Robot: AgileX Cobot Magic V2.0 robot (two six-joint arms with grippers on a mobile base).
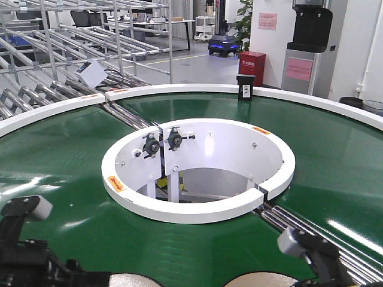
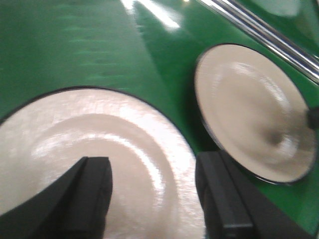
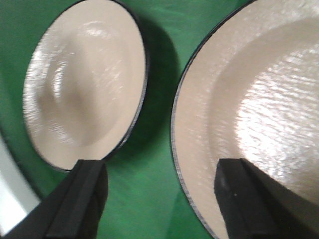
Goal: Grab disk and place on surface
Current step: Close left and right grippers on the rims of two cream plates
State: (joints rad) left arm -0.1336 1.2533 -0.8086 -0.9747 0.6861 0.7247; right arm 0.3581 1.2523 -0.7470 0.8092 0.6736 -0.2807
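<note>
Two cream disks with thin dark rims lie flat on the green conveyor belt, at the bottom edge of the front view: one left, one right. My left gripper is open well above the left disk; one finger is above its inside, the other above its right rim. My right gripper is open well above the left rim of the right disk. Neither holds anything. The other disk shows in each wrist view.
A white ring wall encloses the belt's central hole. Steel rollers cross the belt beside the right disk. A white outer rim borders the belt, with metal racks and a red box behind.
</note>
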